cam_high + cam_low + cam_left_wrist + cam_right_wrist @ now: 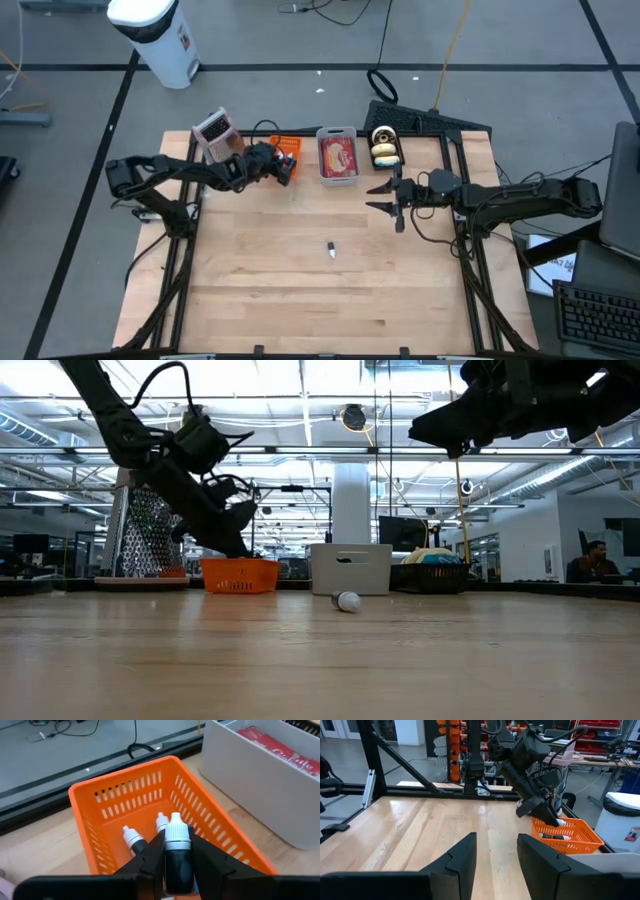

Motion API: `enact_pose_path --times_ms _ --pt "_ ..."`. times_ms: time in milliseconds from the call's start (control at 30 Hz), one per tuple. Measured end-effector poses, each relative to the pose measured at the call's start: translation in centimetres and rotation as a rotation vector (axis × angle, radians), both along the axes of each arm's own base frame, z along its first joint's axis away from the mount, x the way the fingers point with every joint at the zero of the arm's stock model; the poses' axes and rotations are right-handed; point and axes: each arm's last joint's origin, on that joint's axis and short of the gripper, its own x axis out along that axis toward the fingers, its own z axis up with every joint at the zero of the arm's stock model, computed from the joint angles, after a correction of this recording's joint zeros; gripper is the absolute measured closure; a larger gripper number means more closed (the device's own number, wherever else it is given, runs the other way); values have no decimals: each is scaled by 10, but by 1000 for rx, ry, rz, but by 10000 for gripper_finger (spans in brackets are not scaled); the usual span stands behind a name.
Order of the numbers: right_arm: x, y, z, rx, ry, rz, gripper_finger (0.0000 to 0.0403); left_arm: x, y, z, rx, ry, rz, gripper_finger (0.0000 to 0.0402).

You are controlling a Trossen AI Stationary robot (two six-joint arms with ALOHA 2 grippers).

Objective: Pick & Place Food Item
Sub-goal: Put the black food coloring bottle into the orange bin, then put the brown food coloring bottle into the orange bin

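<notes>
Over orange basket (150, 795), left gripper (172, 857) pinching bottle (176, 855)

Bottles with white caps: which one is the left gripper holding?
The dark bottle standing upright between the left gripper's fingers, above the orange basket. Two others lie in the basket; one lies alone mid-table.

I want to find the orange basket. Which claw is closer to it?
The left claw. It is right over the orange basket, holding a small bottle. The right claw hangs open far across the table, past the white bin.
</notes>
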Motion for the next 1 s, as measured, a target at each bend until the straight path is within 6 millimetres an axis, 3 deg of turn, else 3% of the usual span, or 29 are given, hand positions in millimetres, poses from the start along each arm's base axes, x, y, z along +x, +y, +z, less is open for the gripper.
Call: enact_pose_path --times_ms 333,533,733,1000 --pt "-8 1 -19 44 -46 -3 273 -3 7 3 11 -26 31 258" --pt "-9 1 -19 42 -62 -3 273 -4 9 3 41 10 8 221" --pt "-9 1 -19 37 -62 -3 273 5 -4 12 117 29 -335 209" --pt "-9 1 -19 23 -63 -3 273 34 -49 39 180 -200 -702 222"
